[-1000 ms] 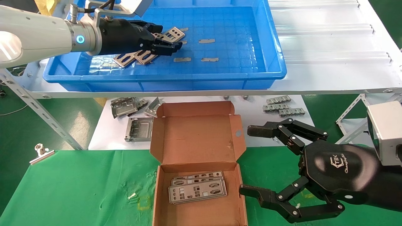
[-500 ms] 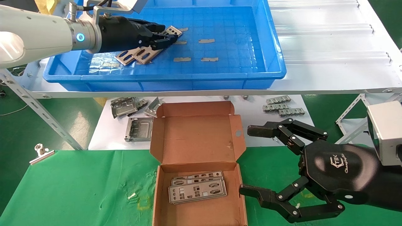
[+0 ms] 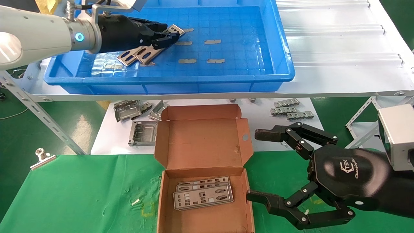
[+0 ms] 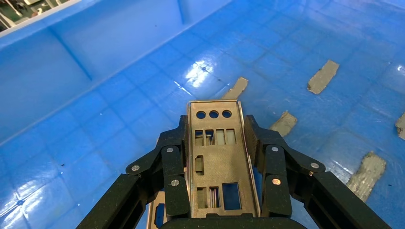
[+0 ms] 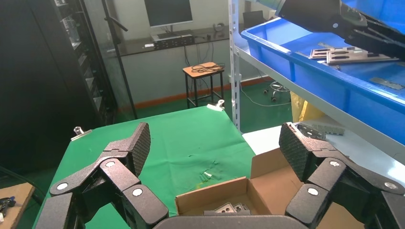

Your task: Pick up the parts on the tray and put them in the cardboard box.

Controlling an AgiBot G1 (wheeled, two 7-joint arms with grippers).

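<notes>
My left gripper (image 3: 166,35) is inside the blue tray (image 3: 226,79), shut on a thin punched metal plate (image 3: 173,30). In the left wrist view the plate (image 4: 217,152) runs lengthwise between the fingers (image 4: 173,164), lifted above the tray floor (image 4: 95,143). One more plate lies under the gripper on the tray floor. The cardboard box (image 3: 203,161) stands open on the green cloth below, with several plates (image 3: 203,193) stacked in it. My right gripper (image 3: 258,165) hangs open and empty just right of the box; the box (image 5: 267,183) shows between its fingers.
Small grey tape strips (image 3: 200,60) lie on the tray floor. Bent grey brackets (image 3: 134,119) and small metal pieces (image 3: 291,110) lie on the white board (image 3: 106,139) behind the box. A metal clip (image 3: 42,157) sits on the green cloth at the left.
My left gripper has closed on the plate and lifted it slightly, drawing back to the left. The right arm has not moved.
</notes>
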